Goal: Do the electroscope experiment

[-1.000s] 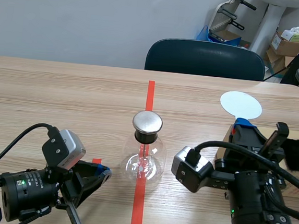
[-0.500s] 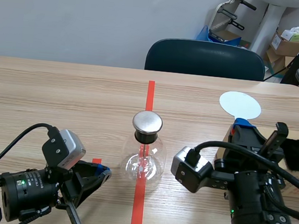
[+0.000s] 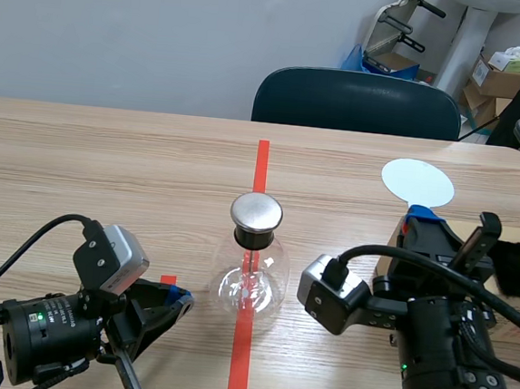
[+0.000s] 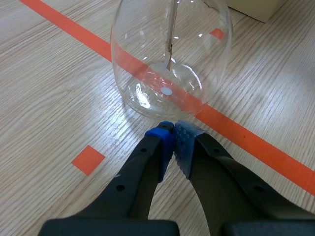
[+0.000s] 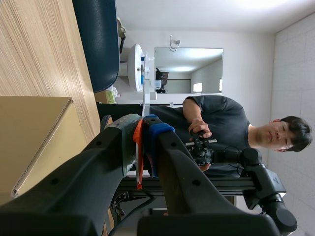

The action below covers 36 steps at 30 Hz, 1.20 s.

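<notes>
Black right pincer (image 3: 421, 216) level, gripping white disc (image 3: 417, 182)

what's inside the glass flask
A thin metal rod hangs down the middle of the flask, ending above the bottom. Its upper end is hidden by the black stopper under the metal cap.

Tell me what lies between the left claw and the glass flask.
Nothing but a short strip of bare wooden table; the left wrist view shows the shut left claw just short of the glass flask.
</notes>
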{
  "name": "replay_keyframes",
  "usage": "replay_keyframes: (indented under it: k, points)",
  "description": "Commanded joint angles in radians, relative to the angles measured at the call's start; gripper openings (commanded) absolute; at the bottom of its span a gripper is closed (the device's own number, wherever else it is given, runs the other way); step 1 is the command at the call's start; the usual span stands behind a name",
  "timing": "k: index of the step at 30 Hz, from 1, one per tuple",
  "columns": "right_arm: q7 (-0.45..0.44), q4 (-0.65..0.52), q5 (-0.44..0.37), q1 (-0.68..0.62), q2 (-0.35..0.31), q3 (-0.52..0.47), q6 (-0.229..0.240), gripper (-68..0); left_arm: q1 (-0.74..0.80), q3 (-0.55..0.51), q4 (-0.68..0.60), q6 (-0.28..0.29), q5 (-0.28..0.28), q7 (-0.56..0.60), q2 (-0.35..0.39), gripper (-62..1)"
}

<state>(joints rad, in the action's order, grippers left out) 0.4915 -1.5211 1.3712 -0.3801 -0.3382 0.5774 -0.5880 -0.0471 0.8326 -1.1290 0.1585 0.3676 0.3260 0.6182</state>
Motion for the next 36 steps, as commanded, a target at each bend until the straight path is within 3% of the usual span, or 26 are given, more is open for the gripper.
replay_keyframes:
  k: [1, 12, 16, 21, 27, 33, 36]
  points:
    - [0.003, -0.023, 0.005, 0.009, -0.003, -0.006, -0.011, -66.7, 0.003, -0.002, -0.021, 0.005, 0.006, 0.014, 0.000, -58.2]
    - [-0.005, -0.023, 0.005, 0.009, -0.003, -0.006, -0.011, -66.6, 0.002, -0.002, -0.021, 0.000, 0.006, 0.014, -0.001, -58.2]
    - [-0.072, -0.023, -0.025, 0.001, -0.003, -0.018, -0.024, -66.5, 0.002, -0.002, -0.021, -0.007, 0.006, 0.023, 0.000, -58.2]
    - [-0.273, -0.064, -0.109, -0.051, -0.002, -0.134, -0.072, -66.5, 0.003, -0.002, -0.024, -0.014, 0.006, 0.023, 0.011, -58.2]
    - [-0.529, -0.099, -0.204, -0.106, 0.018, -0.326, -0.097, -66.5, 0.013, -0.002, -0.032, -0.014, 0.011, 0.070, 0.054, -57.9]
    - [-0.809, -0.097, -0.284, -0.147, 0.087, -0.539, -0.112, -66.5, 0.062, -0.002, -0.114, -0.014, 0.014, 0.126, 0.139, -43.0]
    - [-0.933, -0.088, -0.319, -0.158, 0.118, -0.634, -0.112, -66.5, 0.092, -0.002, -0.167, -0.014, 0.042, 0.133, 0.203, -30.3]
